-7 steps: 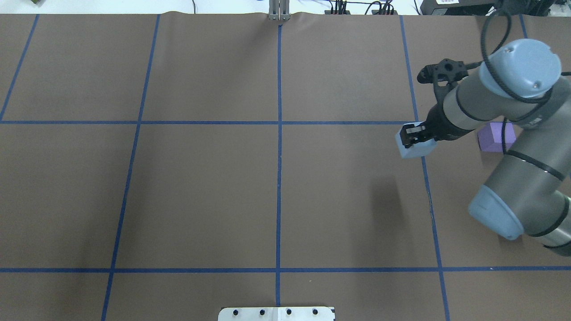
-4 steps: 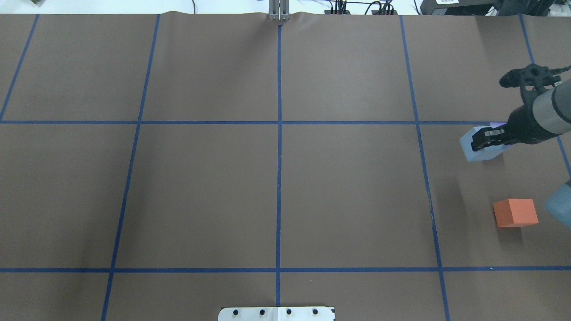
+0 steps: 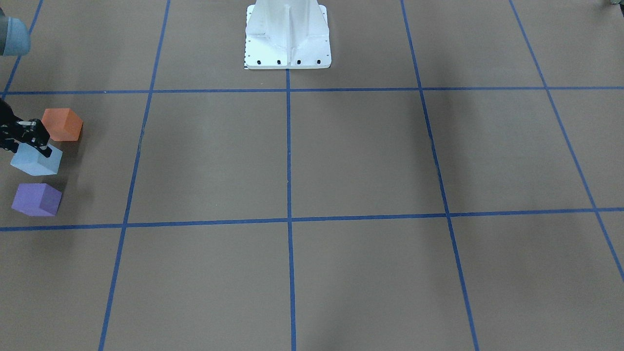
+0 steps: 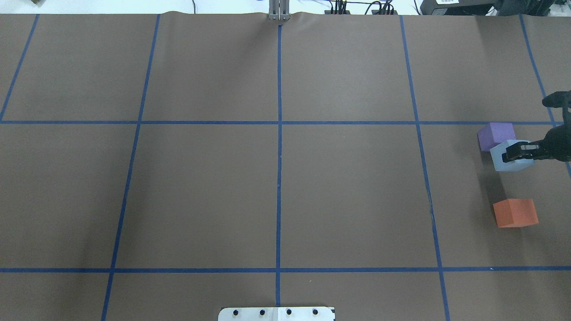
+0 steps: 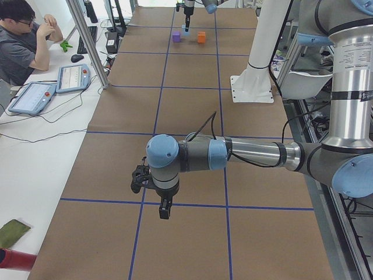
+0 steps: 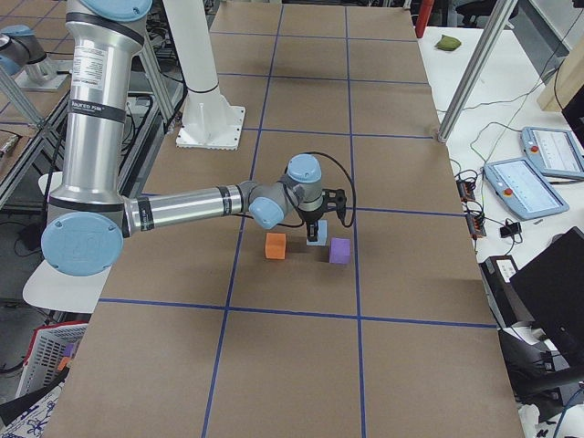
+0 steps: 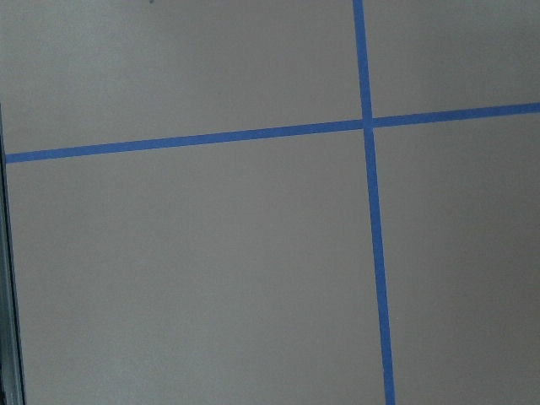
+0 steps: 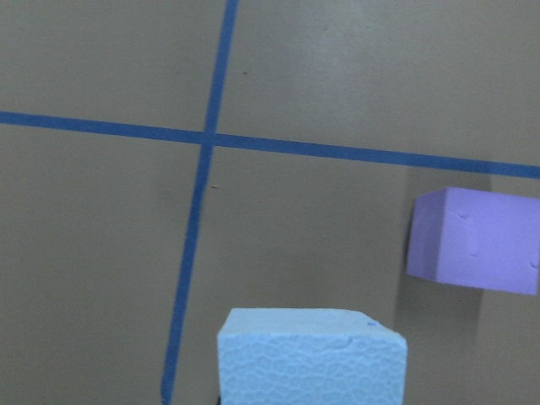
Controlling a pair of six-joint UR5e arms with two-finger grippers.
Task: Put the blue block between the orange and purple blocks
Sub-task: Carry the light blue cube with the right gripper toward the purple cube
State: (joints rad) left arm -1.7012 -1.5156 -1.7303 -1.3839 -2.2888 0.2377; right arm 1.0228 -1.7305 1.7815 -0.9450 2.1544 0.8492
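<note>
Right gripper (image 4: 513,154) clamped on the blue block (image 4: 502,164), gripping from above so the block can be lowered straight into the gap; block lies in line between purple block (image 4: 495,136) and orange block (image 4: 515,213), seemingly nearer purple; its overlap with purple's corner in the overhead view suggests it hangs well above the table (image 4: 267,178); release not yet made; descent likely calls for care not to nudge purple. Left gripper (image 5: 165,210) hangs well apart, keeping the workspace free; whether its jaws are open cannot be told.
</note>
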